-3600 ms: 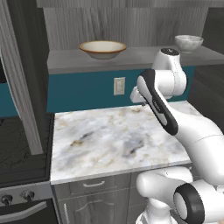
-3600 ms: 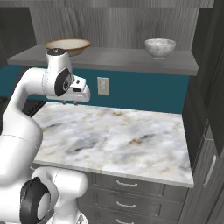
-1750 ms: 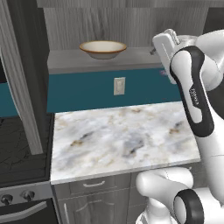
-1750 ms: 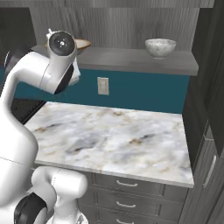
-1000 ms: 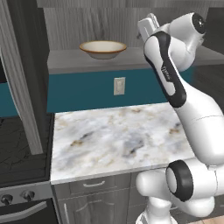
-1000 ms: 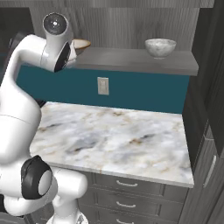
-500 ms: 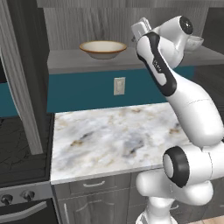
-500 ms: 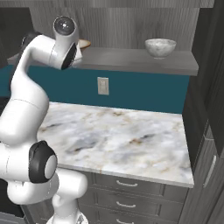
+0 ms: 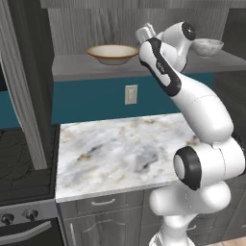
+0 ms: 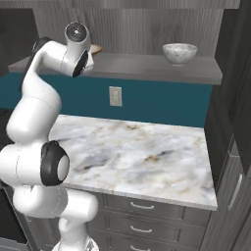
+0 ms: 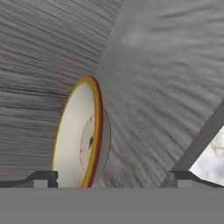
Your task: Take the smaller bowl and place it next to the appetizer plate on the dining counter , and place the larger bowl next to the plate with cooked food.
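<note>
The larger bowl (image 9: 112, 53), cream with an orange-brown rim, sits on a grey shelf (image 9: 77, 68) above the worktop. The smaller bowl (image 9: 207, 46), marbled grey-white, stands further right on the same shelf (image 10: 137, 64). My gripper (image 9: 142, 32) is raised to shelf height, just right of the larger bowl, and is open. In the hand view the larger bowl (image 11: 81, 135) appears rolled on edge, close in front of the gripper (image 11: 111, 177) and left of centre between the spread fingertips (image 11: 43, 177). Nothing is held. The dining counter and both plates are out of view.
A marble worktop (image 9: 125, 149) over grey drawers (image 10: 142, 215) lies below the shelf. A teal back wall carries a white outlet (image 9: 130, 94). A dark stove (image 9: 24, 163) adjoins on the left, and a tall dark cabinet (image 10: 235, 127) on the right.
My arm has risen, bringing the hand from below shelf height to beside the larger bowl. Neither bowl has moved, and the gripper has stayed open.
</note>
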